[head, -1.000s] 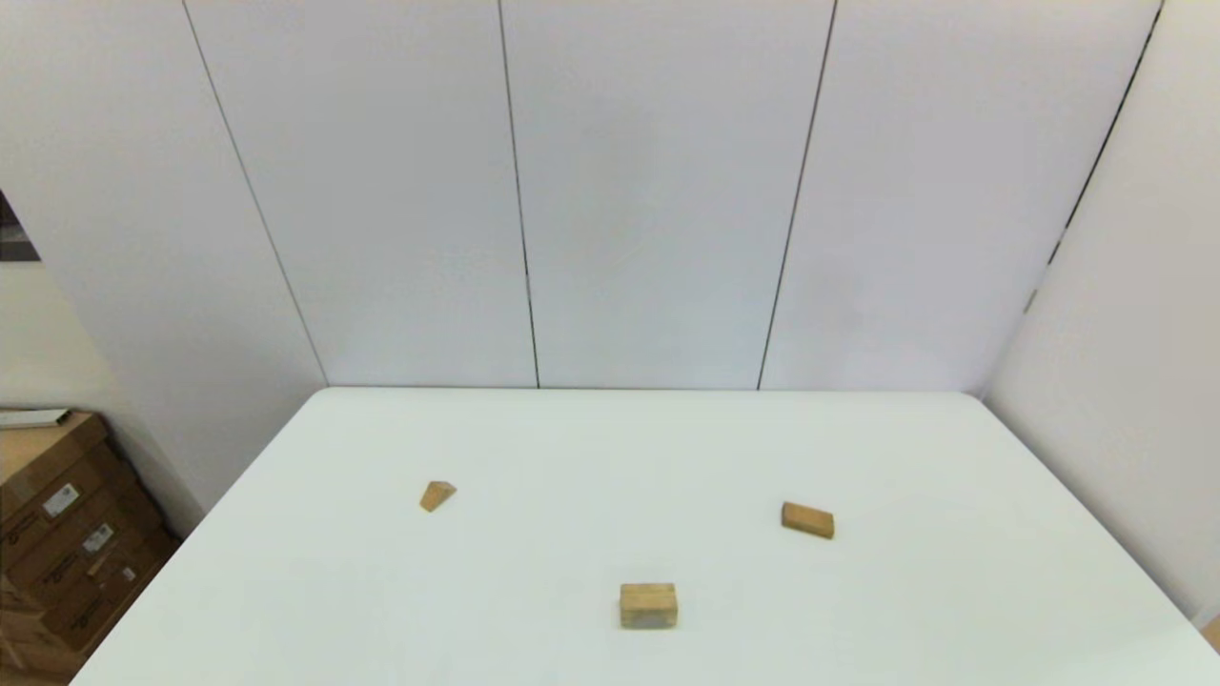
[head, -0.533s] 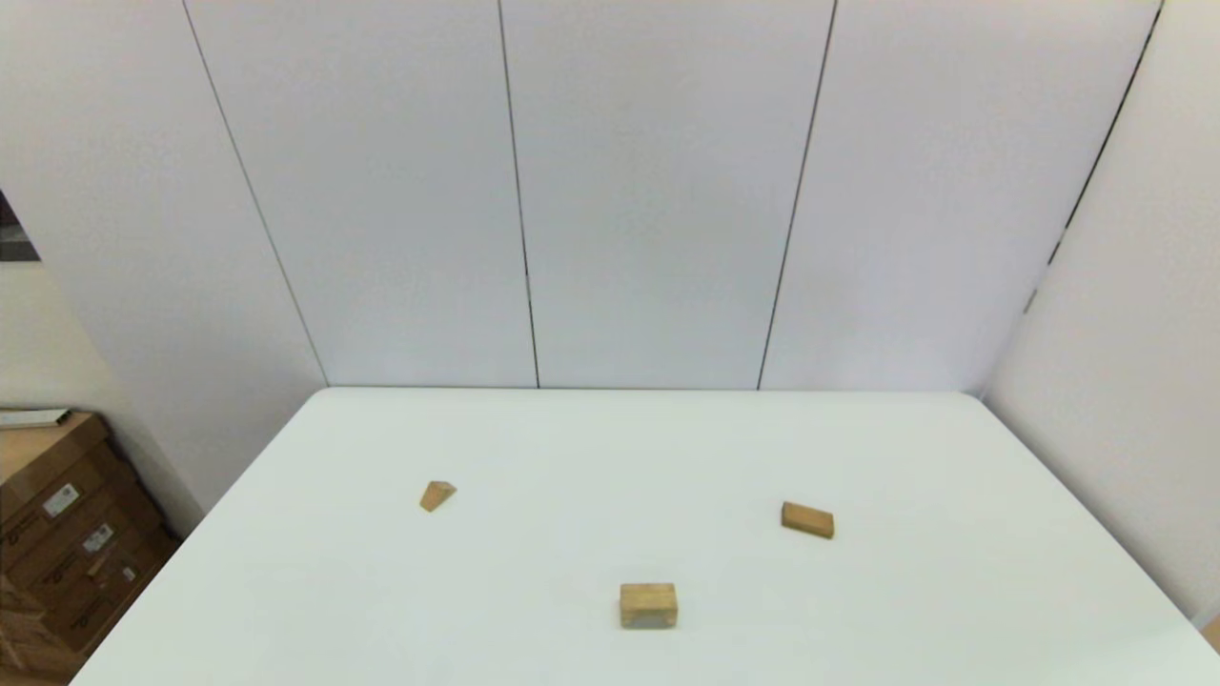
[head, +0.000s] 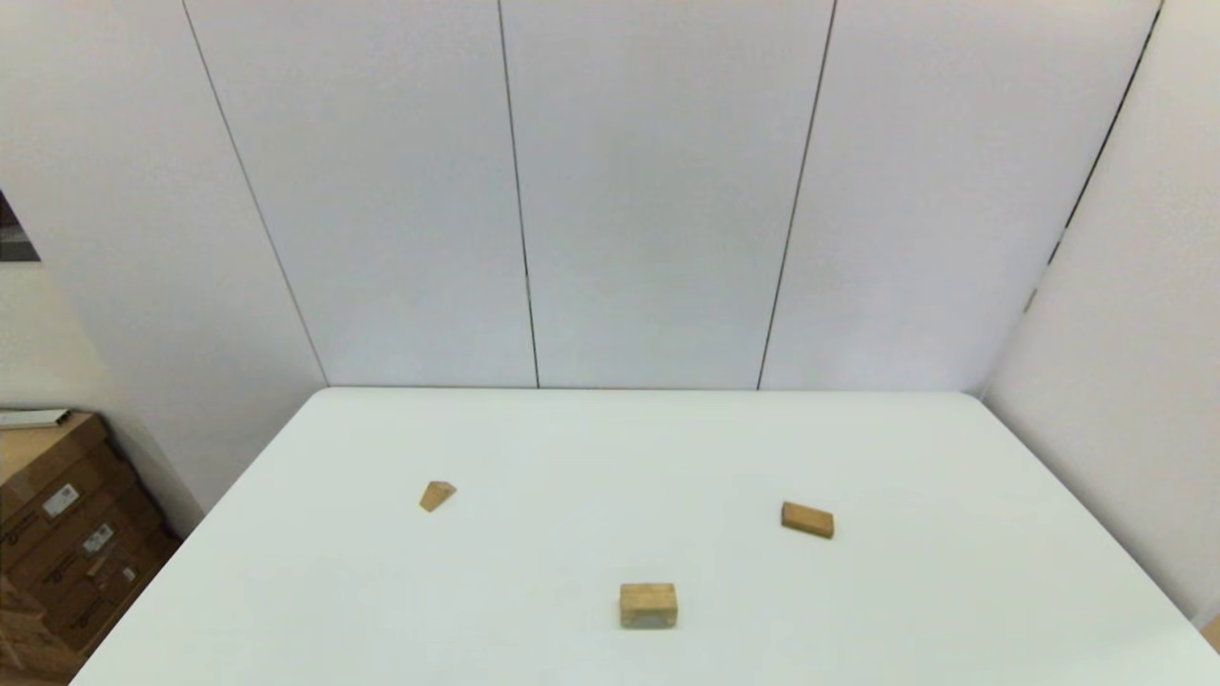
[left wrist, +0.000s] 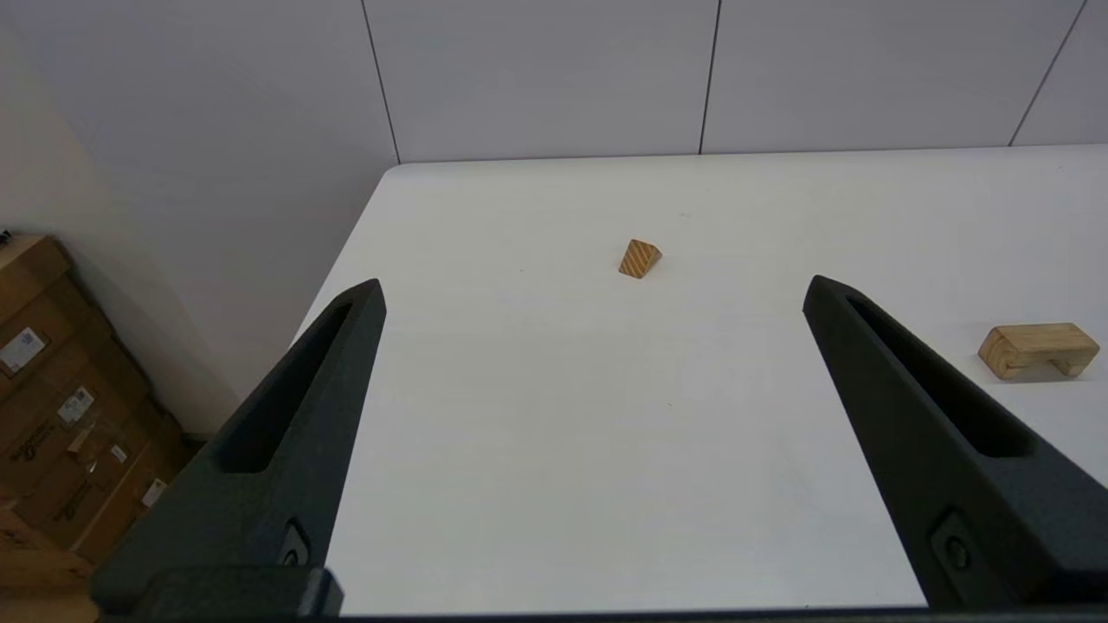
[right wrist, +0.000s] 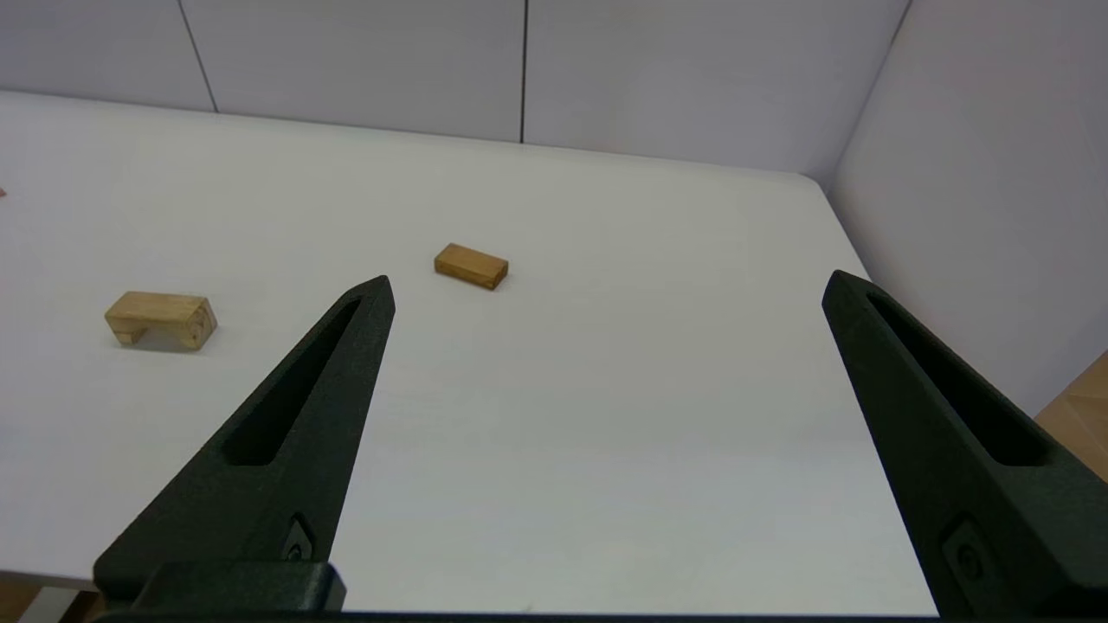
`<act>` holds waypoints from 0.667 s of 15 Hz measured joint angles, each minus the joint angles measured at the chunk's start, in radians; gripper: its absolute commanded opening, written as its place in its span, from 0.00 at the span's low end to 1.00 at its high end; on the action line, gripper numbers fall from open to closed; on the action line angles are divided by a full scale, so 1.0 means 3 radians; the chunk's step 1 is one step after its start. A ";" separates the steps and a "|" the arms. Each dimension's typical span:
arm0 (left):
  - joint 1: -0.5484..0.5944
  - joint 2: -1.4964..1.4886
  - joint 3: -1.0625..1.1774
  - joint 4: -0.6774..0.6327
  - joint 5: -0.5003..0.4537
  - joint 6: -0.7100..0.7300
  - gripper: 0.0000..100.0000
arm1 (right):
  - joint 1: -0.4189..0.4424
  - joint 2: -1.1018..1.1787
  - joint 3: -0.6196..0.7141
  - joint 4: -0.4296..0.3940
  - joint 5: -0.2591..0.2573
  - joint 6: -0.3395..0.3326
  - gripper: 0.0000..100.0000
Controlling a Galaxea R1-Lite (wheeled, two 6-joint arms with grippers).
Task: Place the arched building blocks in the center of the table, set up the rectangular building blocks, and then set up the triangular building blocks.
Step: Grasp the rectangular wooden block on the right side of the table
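Left gripper (left wrist: 593, 290): released, fingers spread, near table edge.
Right gripper (right wrist: 606, 285): released, likewise.
Table (head: 610, 448): arched block (head: 648, 605) near centre; rectangular block (head: 807, 520) right; triangular block (head: 437, 495) left.

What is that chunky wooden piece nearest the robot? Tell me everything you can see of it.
The arched block is a thick, boxy piece of pale tan wood with visible grain. A shallow rectangular hollow is cut into its underside, so it stands on two short legs like a small bridge. It rests flat on the white table, near the front edge and about midway across. Nothing touches it: the other two blocks lie well apart, and neither gripper is near it.
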 measured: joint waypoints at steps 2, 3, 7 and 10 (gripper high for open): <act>0.0000 0.0000 0.0000 -0.0001 0.0000 0.0001 1.00 | 0.0006 0.0421 -0.0243 -0.0038 0.0013 -0.0037 1.00; 0.0000 0.0000 0.0000 0.0000 -0.0001 0.0000 1.00 | 0.0005 0.0685 -0.0423 -0.0043 0.0016 -0.0055 1.00; 0.0000 0.0001 0.0000 0.0000 0.0000 0.0001 1.00 | -0.0006 0.2065 -0.1377 -0.0045 0.0019 -0.0099 1.00; 0.0000 0.0002 0.0000 -0.0001 0.0000 0.0001 1.00 | -0.0044 0.3172 -0.2086 0.0032 0.0001 -0.0100 1.00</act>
